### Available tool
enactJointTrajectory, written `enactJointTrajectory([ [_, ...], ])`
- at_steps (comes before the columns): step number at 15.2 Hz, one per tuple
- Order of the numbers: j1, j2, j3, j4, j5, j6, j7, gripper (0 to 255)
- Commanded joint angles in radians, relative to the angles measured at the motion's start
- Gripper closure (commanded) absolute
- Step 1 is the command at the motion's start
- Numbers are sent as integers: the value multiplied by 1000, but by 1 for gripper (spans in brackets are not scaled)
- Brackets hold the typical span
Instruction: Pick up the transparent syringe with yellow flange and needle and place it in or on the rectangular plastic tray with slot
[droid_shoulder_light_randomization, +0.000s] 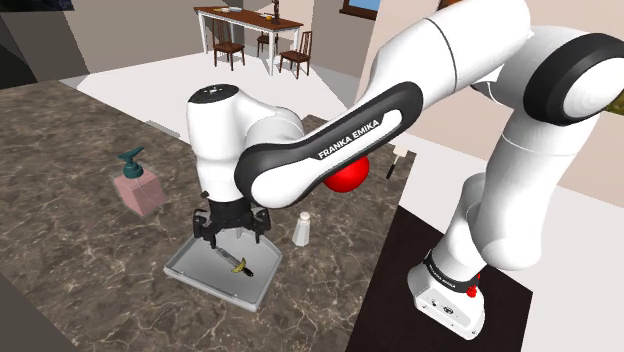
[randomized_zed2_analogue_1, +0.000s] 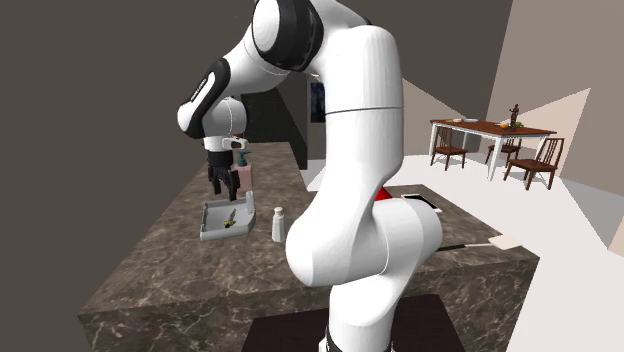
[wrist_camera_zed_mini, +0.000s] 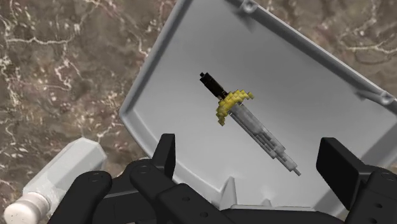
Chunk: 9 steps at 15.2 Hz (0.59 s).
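The grey rectangular tray with raised walls (droid_shoulder_light_randomization: 200, 262) (randomized_zed2_analogue_1: 212, 226) (wrist_camera_zed_mini: 191, 76) sat on the dark marbled surface (droid_shoulder_light_randomization: 80, 140), close to the surface's edge at the second exterior view's left. The clear syringe with a yellow flange and a black plunger end (droid_shoulder_light_randomization: 238, 264) (randomized_zed2_analogue_1: 231, 219) (wrist_camera_zed_mini: 254, 127) lay flat on the tray's floor. It ran diagonally near the middle and touched none of the walls. Judged from that, the placing looked done: the syringe rested on its side, as a thing set down and let go would.

The jaws stood spread wide and pinched nothing. They hung straight above the tray, pointing down, probably so they could lift away without catching a wall. In the wrist view the syringe lay below them and apart from both. Its thin needle end reached toward the gap between them, and its black end pointed away, toward the far wall.

A small white capped bottle (droid_shoulder_light_randomization: 301, 229) (randomized_zed2_analogue_1: 278, 224) (wrist_camera_zed_mini: 57, 178) stood just beside the tray. A pink soap dispenser with a teal pump (droid_shoulder_light_randomization: 137, 185) stood farther in from that edge.
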<state>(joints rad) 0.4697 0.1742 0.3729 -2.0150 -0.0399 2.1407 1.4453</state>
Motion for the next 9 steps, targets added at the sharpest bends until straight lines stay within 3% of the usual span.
enactJointTrajectory([
  [1,-1,-20,3,37,9,-56,-4,0],
  [9,-2,-30,3,52,13,-81,-7,0],
])
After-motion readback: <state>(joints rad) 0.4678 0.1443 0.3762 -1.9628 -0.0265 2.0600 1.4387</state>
